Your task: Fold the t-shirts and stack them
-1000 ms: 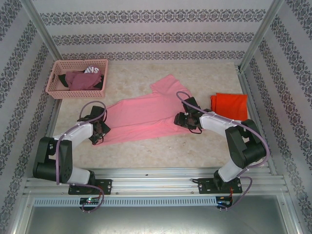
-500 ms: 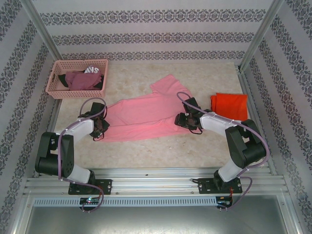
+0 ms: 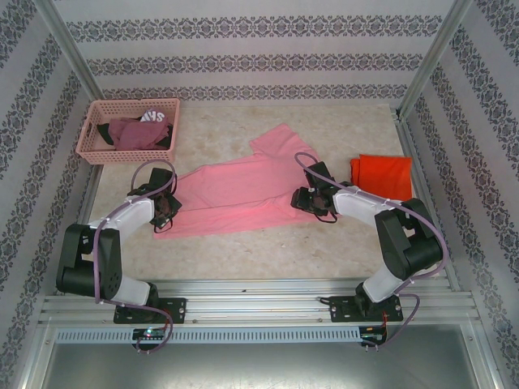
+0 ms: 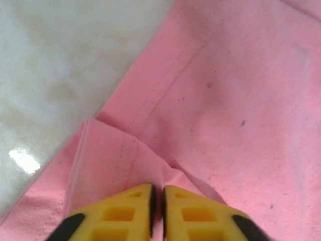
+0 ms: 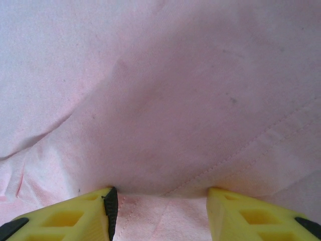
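A pink plastic lattice basket [image 3: 87, 138] sits in the upper left of the top view. It holds a crumpled maroon garment [image 3: 134, 132]. A black garment with white print [image 3: 154, 117] is bunched against its far wall.

The light salmon-pink soft cotton t-shirt [image 3: 235, 190] lies flat on the pale marbled tabletop [image 3: 243, 251] at the centre of the frame. Its long axis slants from lower left to upper right. The straight hem end points to the lower left, and a short sleeve flares out at the upper right. The bright orange-red cotton t-shirt [image 3: 383, 174] lies at the right of the frame, well apart from the pink one. It is a compact squarish fold, its edges roughly square with the table.

The left gripper [image 3: 166, 212] is at the lower left end of the pink shirt. In the left wrist view [image 4: 156, 190] its yellow fingers [image 4: 125, 213] are closed almost together on a raised pleat of pink cloth. The stitched hem runs diagonally above them, and bare table shows in the upper left.

The right gripper [image 3: 306, 201] is at the shirt's right edge, just below the sleeve. In the right wrist view [image 5: 158, 198] its jaws stand apart, and pink fabric with a seam line spans the gap between them. They do not pinch that cloth.
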Tool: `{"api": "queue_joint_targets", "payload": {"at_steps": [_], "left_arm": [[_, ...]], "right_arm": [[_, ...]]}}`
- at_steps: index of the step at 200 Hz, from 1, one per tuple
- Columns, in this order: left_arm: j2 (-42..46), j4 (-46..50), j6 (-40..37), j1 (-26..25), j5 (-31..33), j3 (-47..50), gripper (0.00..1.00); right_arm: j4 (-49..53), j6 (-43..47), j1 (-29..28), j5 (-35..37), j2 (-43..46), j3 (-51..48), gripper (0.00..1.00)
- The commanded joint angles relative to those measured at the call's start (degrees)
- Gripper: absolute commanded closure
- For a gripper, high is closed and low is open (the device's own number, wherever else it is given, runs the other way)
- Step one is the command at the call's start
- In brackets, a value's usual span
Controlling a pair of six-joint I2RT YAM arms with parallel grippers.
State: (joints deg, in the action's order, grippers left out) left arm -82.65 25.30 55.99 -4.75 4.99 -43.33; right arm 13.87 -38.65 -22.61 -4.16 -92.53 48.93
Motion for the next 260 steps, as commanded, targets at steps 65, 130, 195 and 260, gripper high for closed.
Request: {"api": "queue_joint_targets", "payload": {"at_steps": [65, 130, 195, 260], "left_arm": [[-0.1, 0.9, -0.9, 1.2, 0.7, -1.6, 1.0], [-2.5, -2.7, 1.5, 4.5, -3.5, -3.9, 1.0], [0.6, -2.7, 1.5, 4.8, -3.6, -2.2, 0.54], [13.0, 0.3, 5.9, 1.4, -6.0, 5.9, 0.35]], "right_arm": [[0.5, 0.6, 0.4, 0.1, 0.6, -0.1, 0.5], [0.8, 0.9, 0.4, 0.5, 1.4, -0.1, 0.5], [0.0, 1.5, 0.3, -0.3, 2.9, -1.2, 0.5], [-3.8, 3.2, -3.4, -1.1, 2.8, 0.1, 0.5]]}}
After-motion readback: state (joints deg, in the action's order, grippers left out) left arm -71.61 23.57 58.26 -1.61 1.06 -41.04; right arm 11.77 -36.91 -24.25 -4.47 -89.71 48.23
